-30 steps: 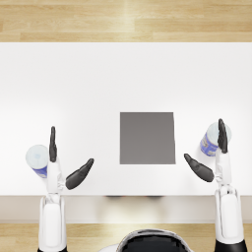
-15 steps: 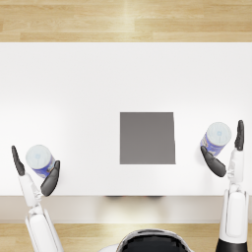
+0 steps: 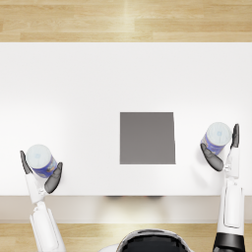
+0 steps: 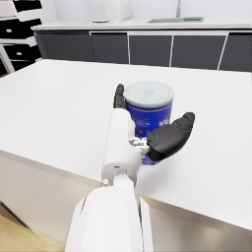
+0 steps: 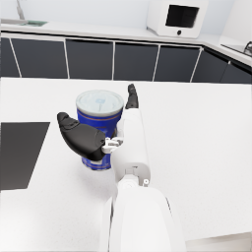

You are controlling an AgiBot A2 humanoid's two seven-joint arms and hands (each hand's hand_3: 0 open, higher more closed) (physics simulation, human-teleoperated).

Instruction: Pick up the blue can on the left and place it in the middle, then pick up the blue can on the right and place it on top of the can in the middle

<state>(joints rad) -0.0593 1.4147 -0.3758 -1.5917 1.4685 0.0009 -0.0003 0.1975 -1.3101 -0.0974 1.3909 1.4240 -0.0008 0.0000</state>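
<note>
The left blue can [image 3: 40, 160] with a pale lid stands on the white table near its front left edge. My left hand [image 3: 48, 183] cups it, straight fingers on its outer side and thumb on its near side. In the left wrist view the can [image 4: 147, 106] sits upright between the fingers and thumb of that hand [image 4: 165, 140]. The right blue can [image 3: 216, 138] stands right of the dark grey mat [image 3: 147, 138]. My right hand [image 3: 216, 160] flanks it the same way; the can [image 5: 101, 115] and the hand [image 5: 83, 140] also appear in the right wrist view. Neither hand's fingers curl around its can.
The white table [image 3: 123, 78] stretches far back, and its front edge [image 3: 123, 196] runs just behind both hands. Dark kitchen cabinets [image 4: 172, 49] and a white microwave [image 5: 177, 17] stand beyond the table. The grey mat [image 5: 19, 152] lies flat.
The left hand swung from its can's inner side to the outer side, the right hand shifted slightly outward, and both now cup the cans. The cans stand where they were.
</note>
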